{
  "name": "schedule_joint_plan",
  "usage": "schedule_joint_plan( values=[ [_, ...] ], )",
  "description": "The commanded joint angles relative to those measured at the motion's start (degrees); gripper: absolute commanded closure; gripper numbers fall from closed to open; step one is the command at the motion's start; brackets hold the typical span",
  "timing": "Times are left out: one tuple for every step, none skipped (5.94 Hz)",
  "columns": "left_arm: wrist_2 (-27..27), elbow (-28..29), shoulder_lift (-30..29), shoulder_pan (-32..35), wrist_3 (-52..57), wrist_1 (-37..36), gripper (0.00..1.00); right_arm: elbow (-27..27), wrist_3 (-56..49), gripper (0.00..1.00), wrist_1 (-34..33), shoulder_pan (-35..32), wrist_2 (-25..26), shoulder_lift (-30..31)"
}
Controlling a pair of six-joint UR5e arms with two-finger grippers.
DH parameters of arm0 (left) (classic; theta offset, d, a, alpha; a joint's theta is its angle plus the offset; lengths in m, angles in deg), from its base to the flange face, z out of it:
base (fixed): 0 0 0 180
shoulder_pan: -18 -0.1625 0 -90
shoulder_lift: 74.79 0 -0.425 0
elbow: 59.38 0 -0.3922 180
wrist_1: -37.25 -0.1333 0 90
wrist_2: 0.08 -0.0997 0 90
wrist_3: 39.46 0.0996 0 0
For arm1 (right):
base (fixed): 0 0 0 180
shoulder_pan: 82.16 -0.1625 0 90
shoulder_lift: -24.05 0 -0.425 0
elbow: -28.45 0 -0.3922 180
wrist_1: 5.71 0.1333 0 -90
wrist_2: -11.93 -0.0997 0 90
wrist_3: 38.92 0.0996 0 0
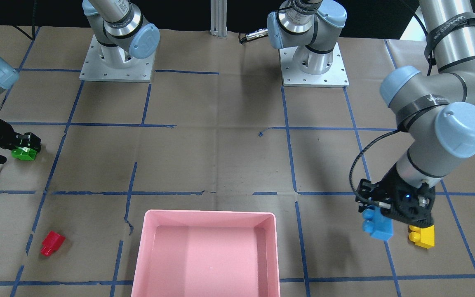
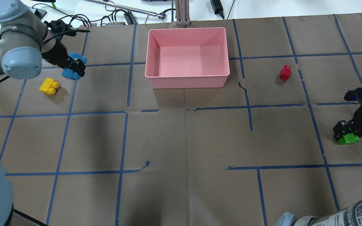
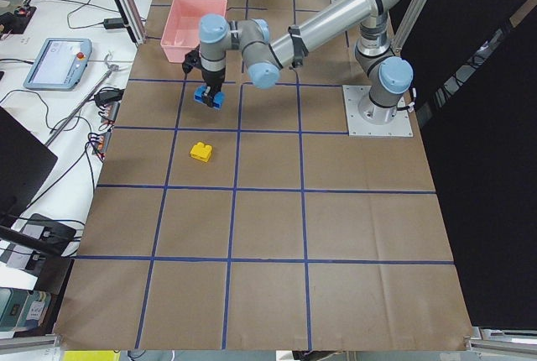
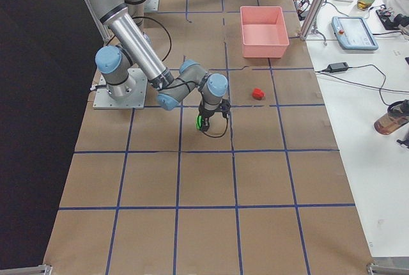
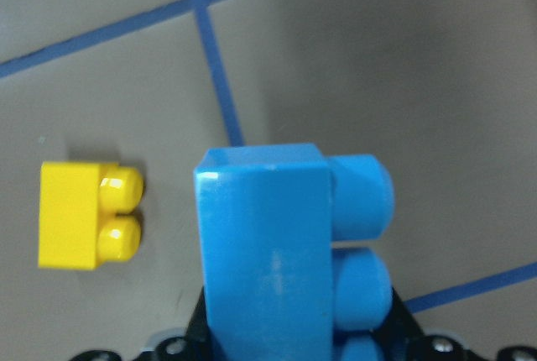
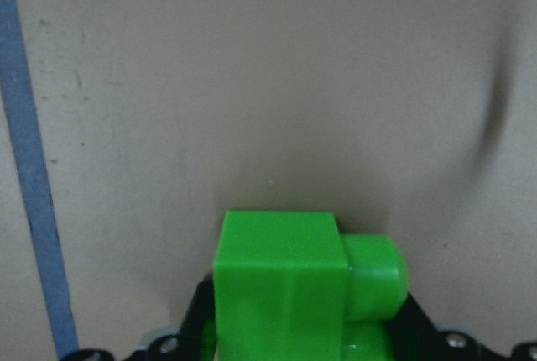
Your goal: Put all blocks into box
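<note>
My left gripper [image 2: 74, 66] is shut on the blue brick [image 2: 67, 73] and holds it well above the paper, left of the pink box [image 2: 187, 82]. The blue brick shows in the lower middle of the left wrist view [image 5: 268, 252]. The yellow brick [image 2: 49, 86] lies on the table close beside it, and also shows in the left wrist view [image 5: 80, 214]. My right gripper [image 2: 344, 130] is closing on the green brick [image 2: 348, 139] at the far right edge, low over the table. The green brick shows in the right wrist view [image 6: 281, 285]. The red brick [image 2: 285, 72] lies alone right of the box. No brick is in the box.
Brown paper with blue tape lines covers the table [image 2: 181, 141]. The two arm bases [image 1: 116, 62] stand on plates at the robot's side. Cables and a metal post [image 2: 182, 12] lie beyond the box's far rim.
</note>
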Motion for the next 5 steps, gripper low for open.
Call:
schedule_joint_plan(
  values=[
    [0.1, 14.7, -9.9, 11.8, -4.8, 2.5, 1.0, 0.6, -0.1, 0.56, -0.1, 0.0, -0.3, 0.5],
    [0.0, 19.3, -13.3, 16.9, -4.8, 2.9, 1.0, 2.1, -0.1, 0.56, 0.2, 0.0, -0.3, 0.7],
    [0.0, 20.4, -16.1, 19.4, -5.0, 1.9, 1.0, 7.9, -0.1, 0.56, 1.2, -0.8, -1.0, 1.3],
    [0.6, 20.4, -16.5, 19.9, -5.0, 0.6, 1.0, 14.4, -0.1, 0.56, 7.1, -2.4, -3.1, 1.3],
    [0.0, 20.1, -16.5, 20.8, -5.0, 1.4, 0.1, 21.3, 0.4, 0.56, 13.3, -5.9, -3.2, 1.4]
  ],
)
